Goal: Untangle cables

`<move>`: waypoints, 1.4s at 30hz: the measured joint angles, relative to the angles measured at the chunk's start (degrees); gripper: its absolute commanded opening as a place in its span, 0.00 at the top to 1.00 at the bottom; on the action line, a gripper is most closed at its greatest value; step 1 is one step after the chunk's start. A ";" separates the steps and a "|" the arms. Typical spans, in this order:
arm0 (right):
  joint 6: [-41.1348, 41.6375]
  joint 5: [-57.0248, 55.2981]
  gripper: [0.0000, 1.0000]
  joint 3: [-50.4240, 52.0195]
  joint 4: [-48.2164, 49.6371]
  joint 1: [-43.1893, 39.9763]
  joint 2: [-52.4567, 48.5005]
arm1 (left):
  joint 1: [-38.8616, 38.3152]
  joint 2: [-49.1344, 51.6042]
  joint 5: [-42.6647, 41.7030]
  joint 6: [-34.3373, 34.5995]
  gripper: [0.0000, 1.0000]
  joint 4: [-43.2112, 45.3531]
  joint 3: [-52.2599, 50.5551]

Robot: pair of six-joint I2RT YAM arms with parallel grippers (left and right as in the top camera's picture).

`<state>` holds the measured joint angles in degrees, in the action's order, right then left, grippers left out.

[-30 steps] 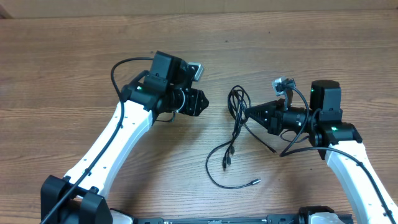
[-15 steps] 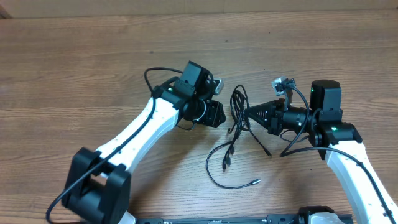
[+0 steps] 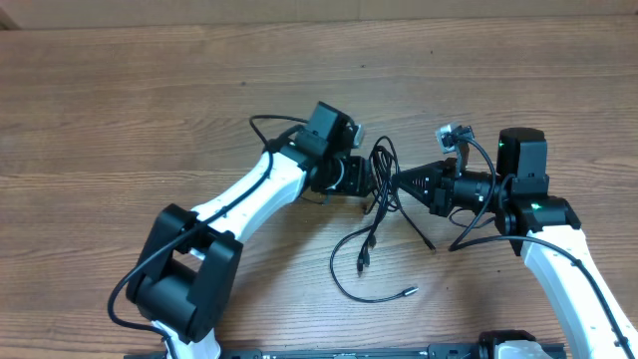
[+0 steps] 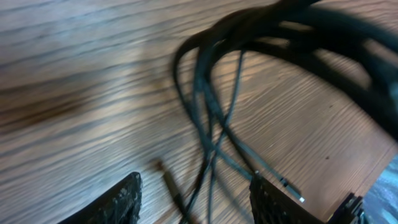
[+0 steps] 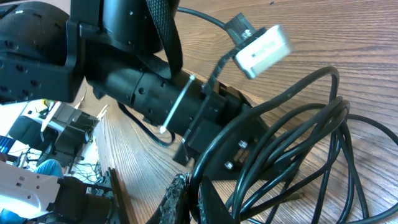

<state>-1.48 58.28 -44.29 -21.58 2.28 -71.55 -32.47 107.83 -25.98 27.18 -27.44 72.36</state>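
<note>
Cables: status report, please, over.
Left gripper open over thin black cables. Right gripper shut on them. Cables tangled above brown wooden table. Nothing in the way.

Robotics lab: two-arm test bench on a wood-grain table

Setting read from: a plain wood-grain table (image 3: 120,100) carrying a left arm (image 3: 249,194) and a right arm (image 3: 568,259), both in white shells with black joints and exposed black wiring. A small silver camera (image 3: 454,135) is bracketed at the right wrist, a green indicator light (image 3: 535,207) shows on that arm, and a dark mounting rail (image 3: 349,352) runs along the near edge. Thin black cables (image 3: 377,214) hang between the arms. Beyond the table edge, the right wrist view gives blurred room clutter (image 5: 43,124): dark frames, something blue and something white, too soft to identify. No domestic or shop fittings are visible.
</note>
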 measured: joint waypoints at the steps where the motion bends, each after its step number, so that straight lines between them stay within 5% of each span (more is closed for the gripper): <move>1: -0.02 -0.02 0.96 0.00 -0.02 0.00 0.00 | -0.52 0.13 0.02 0.92 0.43 1.18 0.00; 8: 0.00 0.00 0.96 0.00 0.07 0.00 0.00 | -2.47 0.17 0.02 7.39 0.45 5.44 0.00; 14: -0.04 -0.02 0.93 0.00 0.09 0.00 0.00 | -4.42 0.17 1.31 9.70 0.62 5.57 0.00; 17: 0.28 0.00 0.70 0.00 0.13 0.00 0.00 | -5.46 0.17 1.55 10.49 0.76 5.53 0.00; 20: 0.24 0.13 0.00 0.00 0.11 0.00 0.00 | -5.81 0.17 1.25 10.38 0.78 5.62 0.00; 24: 0.13 -0.52 0.00 0.00 -0.04 0.00 0.00 | -5.44 0.17 0.02 10.38 0.77 5.57 0.00; 32: 0.94 -4.74 0.00 0.00 -0.39 0.00 0.00 | -2.54 0.20 -1.92 9.92 0.96 0.37 0.00; 42: 12.79 -22.18 0.00 0.00 -3.17 0.00 -0.37 | 4.68 0.20 -2.43 8.85 0.95 -8.28 0.00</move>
<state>11.31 36.10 -44.29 -24.75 2.28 -71.92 -27.79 108.03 -28.40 36.03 -35.73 72.36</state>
